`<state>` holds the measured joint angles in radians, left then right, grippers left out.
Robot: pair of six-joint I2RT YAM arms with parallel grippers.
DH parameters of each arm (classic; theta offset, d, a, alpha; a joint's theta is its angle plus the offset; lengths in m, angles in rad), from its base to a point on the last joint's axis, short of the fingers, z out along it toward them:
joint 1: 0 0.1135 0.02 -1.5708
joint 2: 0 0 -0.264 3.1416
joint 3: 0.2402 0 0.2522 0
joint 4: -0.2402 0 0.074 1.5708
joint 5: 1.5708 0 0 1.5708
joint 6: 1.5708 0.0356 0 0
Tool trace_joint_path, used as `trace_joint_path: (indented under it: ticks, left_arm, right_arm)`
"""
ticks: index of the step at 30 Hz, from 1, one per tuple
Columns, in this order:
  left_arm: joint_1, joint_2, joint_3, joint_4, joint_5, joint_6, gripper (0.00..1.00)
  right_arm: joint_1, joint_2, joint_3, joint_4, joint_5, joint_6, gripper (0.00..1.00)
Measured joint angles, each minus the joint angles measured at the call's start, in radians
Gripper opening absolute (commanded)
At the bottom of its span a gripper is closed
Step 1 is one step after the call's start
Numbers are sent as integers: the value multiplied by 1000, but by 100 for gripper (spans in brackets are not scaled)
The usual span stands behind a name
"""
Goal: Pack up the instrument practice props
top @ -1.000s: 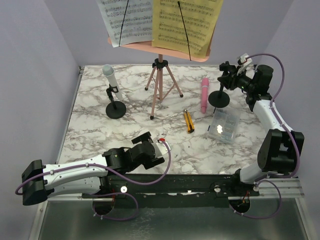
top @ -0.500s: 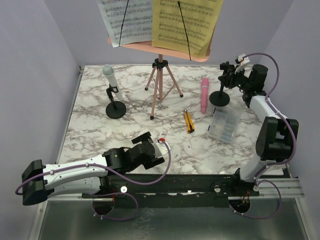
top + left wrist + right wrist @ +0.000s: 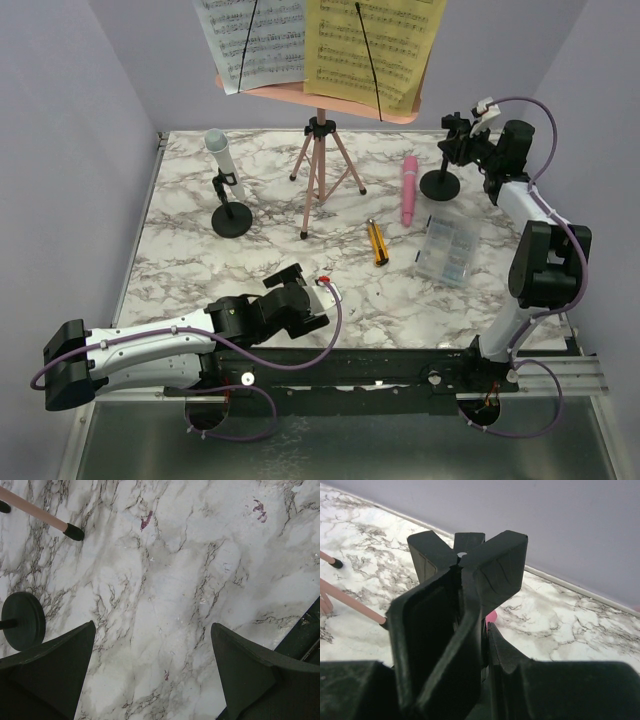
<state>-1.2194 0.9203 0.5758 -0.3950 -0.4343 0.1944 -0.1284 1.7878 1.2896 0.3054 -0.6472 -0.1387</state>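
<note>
The pink perforated music rack (image 3: 322, 97) stands on its pink tripod (image 3: 322, 172) at the back middle and holds a white page (image 3: 250, 40) and a yellow page (image 3: 372, 45). The grey-white microphone (image 3: 218, 150) sits in the left black mount (image 3: 232, 220). The pink microphone (image 3: 409, 190) lies on the table. My right gripper (image 3: 462, 142) is shut on the clip (image 3: 470, 555) of the right black mount (image 3: 440, 184). My left gripper (image 3: 291, 284) is open and empty over bare marble (image 3: 152, 626); its view shows the left mount's base (image 3: 22, 621) and a tripod leg (image 3: 35, 511).
A small yellow-and-black cutter (image 3: 379, 242) lies mid-table. A clear plastic box (image 3: 447, 250) lies at the right, in front of the held mount. Purple walls close in the table at the back and both sides.
My right gripper has carried the right mount a little toward the back wall, away from the clear box. The left arm has not moved.
</note>
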Motion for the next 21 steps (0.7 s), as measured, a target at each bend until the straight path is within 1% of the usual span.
trace_joint_path:
  ticks: [12,21]
  left_arm:
    - [0,5,0,0,0,0,99]
    - [3,11,0,0,0,0,99]
  right_arm:
    - [0,110,101,7,2,15,1]
    - [0,183,158,6,6,3,8]
